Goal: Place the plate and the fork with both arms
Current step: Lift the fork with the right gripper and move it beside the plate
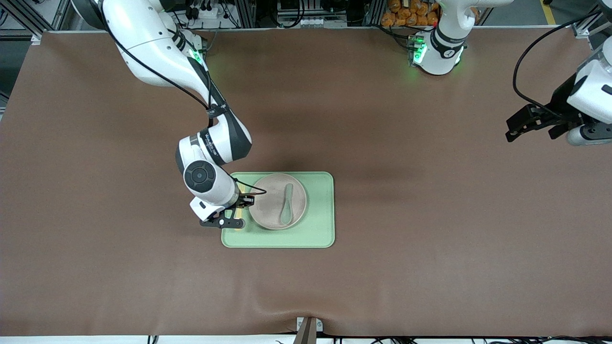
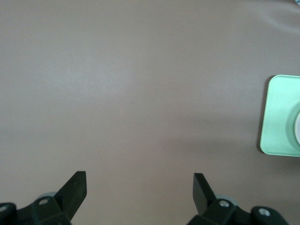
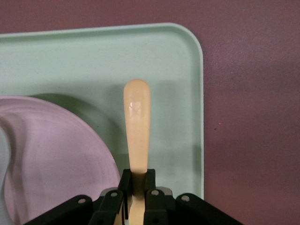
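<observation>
Over the right arm's end of the light-green tray (image 1: 277, 239), the right gripper (image 1: 237, 206) hangs low, its fingers clamped together on the pale-yellow fork (image 3: 136, 131). From the front camera the wrist and gripper body stand in the way, so only slivers of yellow show beside the black fingers; the right wrist view gives what that camera cannot, the fork's rounded handle reaching out from the closed fingertips (image 3: 124, 180) over the bare strip of tray between the plate's rim and the tray's raised edge. Whether the fork touches the tray I cannot tell. Next along, the plate (image 1: 267, 210) sits on the tray, about midway along it, with a grey-green spoon (image 1: 287, 204) lying in it; in the right wrist view only part of the plate's pink rim shows and the spoon is barely a pale edge at the frame's border. Farther toward the left arm's end, the brown table cover (image 1: 430, 215) lies bare. Over that end the left gripper (image 1: 533, 125) waits in the air, well apart from the tray, its fingers (image 2: 75, 190) spread wide and holding nothing; its wrist view shows them apart over brown cover, with a corner of the tray at the frame's edge.
</observation>
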You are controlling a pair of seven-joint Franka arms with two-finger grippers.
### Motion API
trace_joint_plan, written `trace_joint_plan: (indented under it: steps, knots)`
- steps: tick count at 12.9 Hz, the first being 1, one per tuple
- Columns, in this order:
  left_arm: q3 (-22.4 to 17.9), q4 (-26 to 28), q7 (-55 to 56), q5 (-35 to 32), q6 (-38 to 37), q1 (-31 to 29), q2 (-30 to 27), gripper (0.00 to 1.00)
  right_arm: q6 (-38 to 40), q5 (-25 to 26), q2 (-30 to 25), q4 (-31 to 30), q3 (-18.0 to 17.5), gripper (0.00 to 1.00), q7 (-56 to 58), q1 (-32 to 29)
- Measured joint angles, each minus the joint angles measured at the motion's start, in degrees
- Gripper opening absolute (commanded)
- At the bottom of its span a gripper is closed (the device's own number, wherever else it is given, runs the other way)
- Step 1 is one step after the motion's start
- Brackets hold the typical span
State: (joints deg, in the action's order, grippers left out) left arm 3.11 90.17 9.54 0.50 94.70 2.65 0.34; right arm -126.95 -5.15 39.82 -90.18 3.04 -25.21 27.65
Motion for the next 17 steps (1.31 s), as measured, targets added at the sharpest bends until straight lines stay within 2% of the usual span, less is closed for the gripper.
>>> trace_joint_plan:
  steps: [4, 9, 10, 11, 13, 17]
  knots:
    - [-0.18, 0.08, -1.57, 0.01, -0.12, -0.66, 0.42, 1.0, -3.02, -0.01, 0.47, -2.71, 0.07, 0.0, 0.27, -0.66]
    - [-0.5, -0.12, -1.62, 0.01, -0.12, -0.74, 0.44, 1.0, -3.77, -0.01, 1.07, -2.88, 0.05, 0.0, 0.31, -0.69]
    - [-0.5, -0.12, -1.62, 0.01, -0.12, -0.74, 0.44, 1.0, -3.99, -0.01, 1.14, -2.95, 0.03, 0.08, 0.31, -0.69]
    - [-0.5, -0.12, -1.62, 0.01, -0.12, -0.74, 0.44, 1.0, -4.2, -0.01, 1.24, -3.07, 0.0, 0.28, 0.33, -0.69]
    - [-0.5, -0.12, -1.62, 0.01, -0.12, -0.74, 0.44, 1.0, -4.5, -0.01, 1.52, -3.42, -0.09, 1.0, 0.4, -0.69]
    - [-0.5, -0.11, -1.62, 0.01, -0.12, -0.74, 0.44, 1.0, -4.76, -0.01, 1.75, -3.45, -0.14, 1.0, 0.6, -0.68]
